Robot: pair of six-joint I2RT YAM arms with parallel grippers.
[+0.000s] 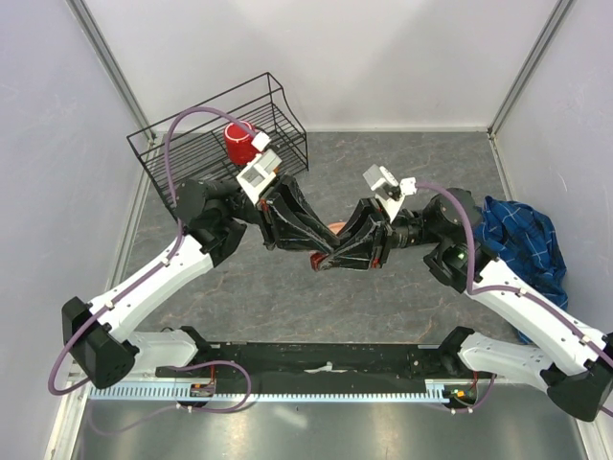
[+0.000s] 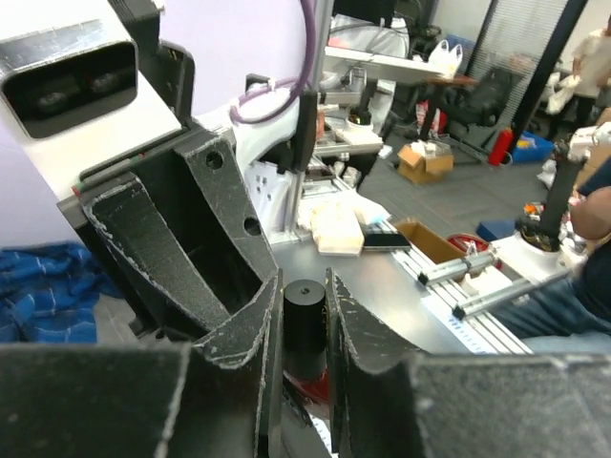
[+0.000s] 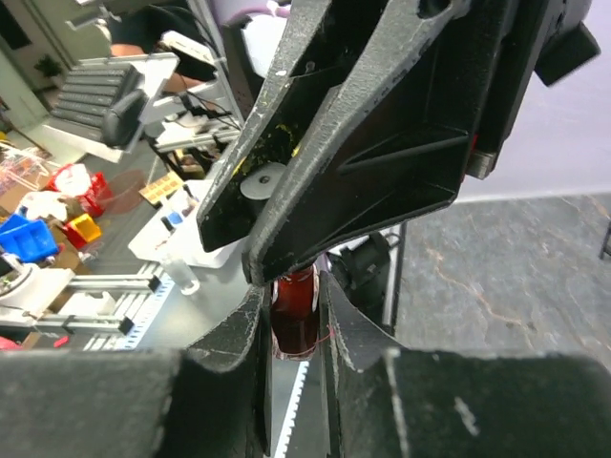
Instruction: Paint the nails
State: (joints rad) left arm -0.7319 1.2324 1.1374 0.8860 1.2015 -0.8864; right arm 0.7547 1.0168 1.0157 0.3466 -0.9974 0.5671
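Left gripper [image 2: 304, 291] clenches a black cylindrical cap [image 2: 305, 329]; right gripper [image 3: 292, 298] grasps a dark-red bottle [image 3: 294, 322] beside that cap; the peach fake hand [image 1: 337, 227] has its nails hidden.

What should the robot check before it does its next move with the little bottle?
1. The left gripper is shut on the black cap: ok.
2. The right gripper is shut on the red bottle: ok.
3. Cap loose from bottle: cannot tell.
4. The nails are in sight: not ok, arms hide them.
5. The blue cloth lies away from the grippers: ok.
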